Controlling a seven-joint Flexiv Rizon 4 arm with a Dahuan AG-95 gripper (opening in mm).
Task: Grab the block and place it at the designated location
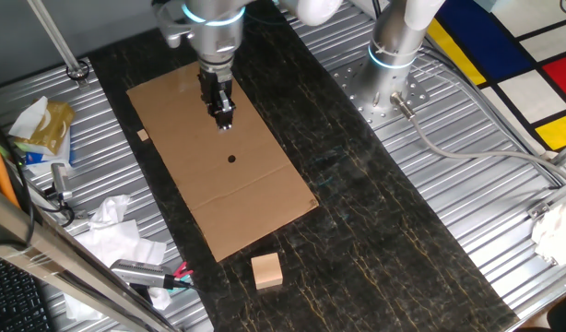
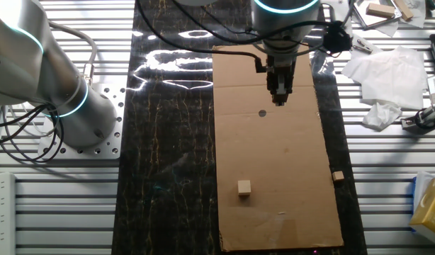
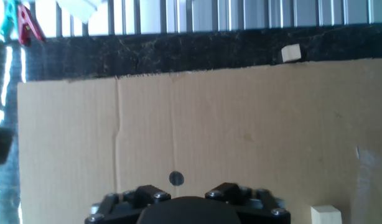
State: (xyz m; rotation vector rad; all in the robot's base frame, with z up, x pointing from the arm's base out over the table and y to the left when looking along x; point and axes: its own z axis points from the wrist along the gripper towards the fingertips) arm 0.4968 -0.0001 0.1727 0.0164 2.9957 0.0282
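The block point(image 1: 266, 271), a pale tan wooden cube, lies on the black mat just past the near end of the brown cardboard sheet point(image 1: 255, 207). It is hidden behind the arm in the other fixed view and out of the hand view. The black dot point(image 1: 231, 158) is marked on the sheet; it also shows in the other fixed view point(image 2: 263, 112) and the hand view point(image 3: 176, 178). My gripper point(image 1: 225, 120) hangs above the sheet just beyond the dot, far from the block. It also shows in the other fixed view point(image 2: 278, 99). Its fingers look closed together and empty.
A much smaller tan cube point(image 2: 244, 187) sits on the sheet, also seen in the hand view point(image 3: 323, 214). A tiny tan chip point(image 1: 143, 136) lies on the mat beside the sheet. A second arm's base point(image 1: 394, 55) stands behind. Crumpled tissue point(image 1: 112, 226) and tools lie alongside.
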